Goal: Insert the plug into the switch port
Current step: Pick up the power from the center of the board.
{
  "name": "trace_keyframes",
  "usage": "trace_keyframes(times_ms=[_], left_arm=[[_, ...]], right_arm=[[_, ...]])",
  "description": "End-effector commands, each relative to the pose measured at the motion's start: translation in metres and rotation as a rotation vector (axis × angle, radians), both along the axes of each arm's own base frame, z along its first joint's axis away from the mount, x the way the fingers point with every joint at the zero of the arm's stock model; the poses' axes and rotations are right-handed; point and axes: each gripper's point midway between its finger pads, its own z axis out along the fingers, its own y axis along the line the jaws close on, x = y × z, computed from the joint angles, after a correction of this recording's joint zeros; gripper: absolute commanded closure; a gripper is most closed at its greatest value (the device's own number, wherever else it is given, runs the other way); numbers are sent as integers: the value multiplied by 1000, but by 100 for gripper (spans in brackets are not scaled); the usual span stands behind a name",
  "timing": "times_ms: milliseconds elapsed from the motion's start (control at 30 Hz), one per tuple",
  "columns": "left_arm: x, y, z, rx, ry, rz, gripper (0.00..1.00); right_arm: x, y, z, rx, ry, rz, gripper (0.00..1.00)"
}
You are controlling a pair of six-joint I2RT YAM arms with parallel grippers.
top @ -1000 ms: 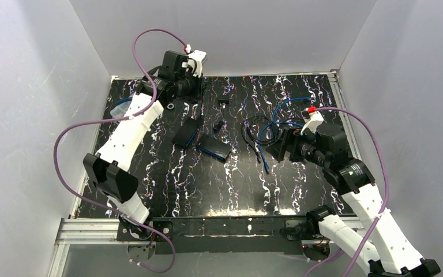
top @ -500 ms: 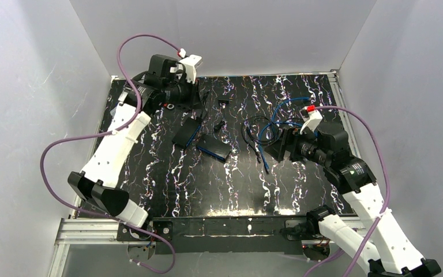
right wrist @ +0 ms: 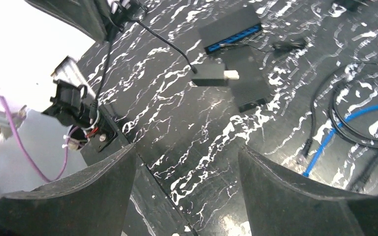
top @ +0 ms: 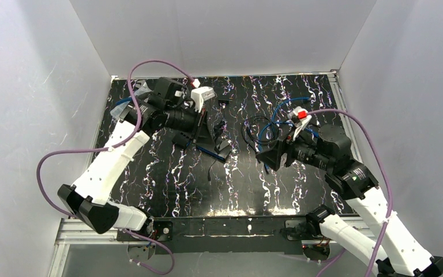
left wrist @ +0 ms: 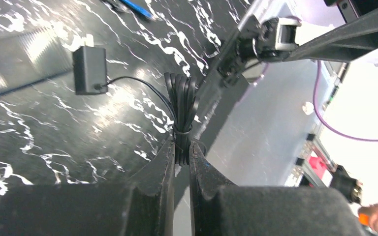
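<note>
Left wrist: boxy black plug (left wrist: 89, 69), tied cord bundle (left wrist: 181, 101) pinched by left pincer (left wrist: 180, 147).

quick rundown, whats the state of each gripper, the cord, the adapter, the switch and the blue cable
left gripper: shut on the cord bundle
cord bundle: tied in a coil, pinched near its tie
right gripper: open, holding nothing
adapter: joined to the cord, plug end bare, in no port
switch: flat on the table, untouched
blue cable: loose on the table, near end free
</note>
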Motion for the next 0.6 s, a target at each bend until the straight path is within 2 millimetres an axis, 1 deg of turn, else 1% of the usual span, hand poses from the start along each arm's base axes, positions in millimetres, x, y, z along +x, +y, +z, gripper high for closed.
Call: trace_keyframes(times_ms=[0,100,267,433,567], left_arm=[[-48,-1,12,-90,87,-109,100],[-69,-2,8,-112,127,-154,100],[-98,0,-4,-110,204,-203,100],[-119,-2,-6,-126,273,-248,100],[-130,-4,-11,-129,305,-278,100]], right_arm=[[-13,22,22,-14,-185,168,21],[-26,33,22,-58,-300,269,23],[-50,42,28,-116,-602,432,21],[-76,54,28,-156,-780,609,21],[-92,64,26,-186,-894,708,22]])
